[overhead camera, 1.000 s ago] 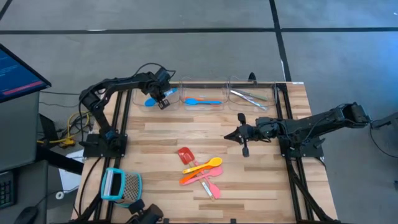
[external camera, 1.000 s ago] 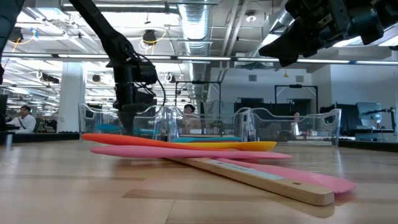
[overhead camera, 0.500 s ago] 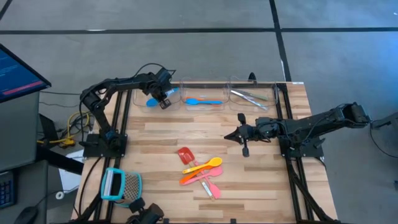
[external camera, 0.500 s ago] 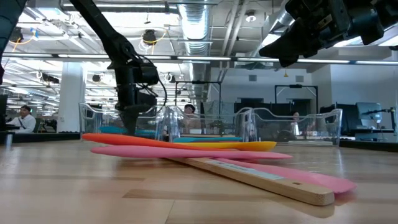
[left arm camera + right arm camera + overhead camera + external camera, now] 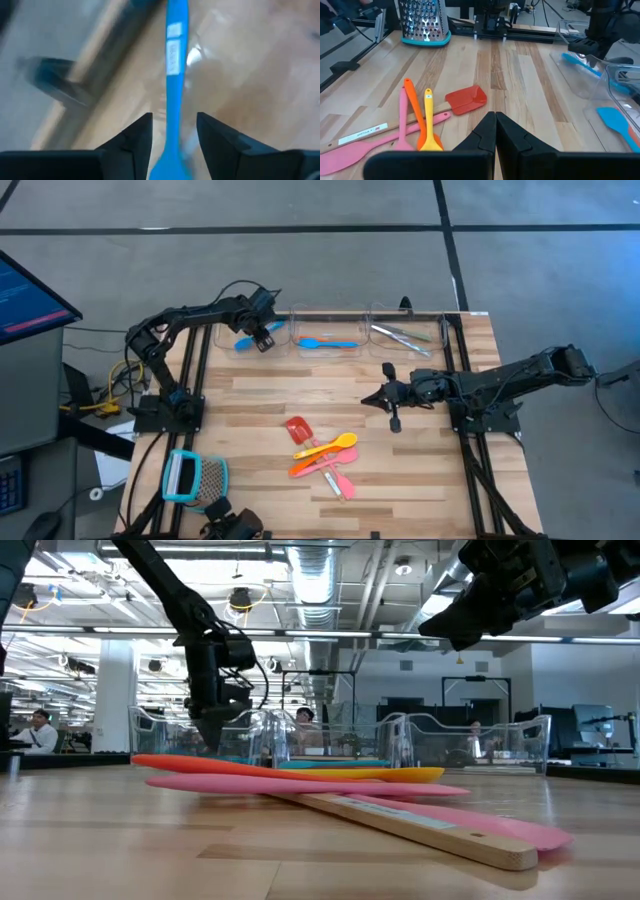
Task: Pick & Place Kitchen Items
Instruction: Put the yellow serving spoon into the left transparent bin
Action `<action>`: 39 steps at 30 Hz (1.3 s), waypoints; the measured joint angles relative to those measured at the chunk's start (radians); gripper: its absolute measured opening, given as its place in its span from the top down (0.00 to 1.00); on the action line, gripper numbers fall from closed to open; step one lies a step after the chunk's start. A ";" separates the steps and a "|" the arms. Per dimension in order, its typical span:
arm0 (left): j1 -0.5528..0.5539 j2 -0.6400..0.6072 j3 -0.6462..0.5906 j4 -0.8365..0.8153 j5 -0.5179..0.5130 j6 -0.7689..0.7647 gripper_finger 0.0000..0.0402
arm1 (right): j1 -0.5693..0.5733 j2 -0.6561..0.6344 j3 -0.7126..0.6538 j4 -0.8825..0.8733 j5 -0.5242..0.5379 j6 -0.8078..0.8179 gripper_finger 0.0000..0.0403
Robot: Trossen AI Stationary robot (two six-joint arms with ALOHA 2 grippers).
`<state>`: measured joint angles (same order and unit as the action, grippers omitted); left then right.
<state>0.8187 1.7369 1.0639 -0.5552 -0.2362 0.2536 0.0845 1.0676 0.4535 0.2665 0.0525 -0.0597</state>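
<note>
My left gripper (image 5: pixel 262 337) hangs open over the left clear bin (image 5: pixel 225 330) at the far edge. A blue utensil (image 5: pixel 175 65) runs between its fingers with a gap on each side, its head (image 5: pixel 243 340) on the bin floor. A blue spoon (image 5: pixel 325 342) lies in the middle bin and a silvery metal piece (image 5: pixel 400 335) in the right one. A red-headed spatula (image 5: pixel 298 428), a yellow spoon (image 5: pixel 335 445), an orange utensil (image 5: pixel 310 466) and pink ones (image 5: pixel 340 480) lie crossed on the table's middle. My right gripper (image 5: pixel 368 398) is shut, hovering right of that pile.
A teal-framed mesh tool (image 5: pixel 195 478) stands at the near left corner. Black rails (image 5: pixel 195 370) run along both table sides. Bare wood lies between the bins and the pile. A monitor (image 5: pixel 30 290) stands off the table's left.
My left gripper has opened above the left bin and let go of the blue utensil, which stays in the bin. The hand has tipped slightly. My right arm has kept still.
</note>
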 joint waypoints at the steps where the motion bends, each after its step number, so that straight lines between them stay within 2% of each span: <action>1: -0.002 -0.007 0.000 0.008 -0.010 0.000 0.65 | 0.000 0.000 0.000 0.001 0.000 0.000 1.00; 6: -0.002 -0.082 0.000 0.001 -0.007 0.000 0.71 | 0.000 0.000 0.000 0.002 0.000 0.000 1.00; 13: -0.005 -0.262 0.000 -0.003 0.000 -0.007 0.82 | 0.000 0.000 0.000 0.003 0.000 0.000 1.00; 18: -0.016 -0.401 0.001 -0.003 0.007 -0.119 0.90 | 0.000 0.000 0.000 0.005 0.000 0.000 1.00; 20: -0.026 -0.451 0.001 -0.005 0.034 -0.179 0.94 | 0.000 0.000 0.000 0.006 0.000 0.000 1.00; 23: -0.057 -0.524 0.001 -0.003 0.113 -0.192 0.99 | 0.000 0.000 0.000 0.007 0.000 0.000 1.00; 26: -0.111 -0.587 0.001 -0.005 0.157 -0.193 0.99 | 0.000 0.000 0.000 0.007 0.000 0.000 1.00; 30: -0.214 -0.656 0.001 -0.004 0.159 -0.249 0.99 | 0.000 0.000 0.000 0.009 0.000 0.008 1.00; 39: -0.525 -0.713 0.001 0.000 0.160 -0.289 0.99 | 0.000 0.000 0.000 0.011 0.000 0.008 1.00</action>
<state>0.2935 1.0244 1.0645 -0.5555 -0.0761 -0.0356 0.0849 1.0676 0.4534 0.2779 0.0521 -0.0513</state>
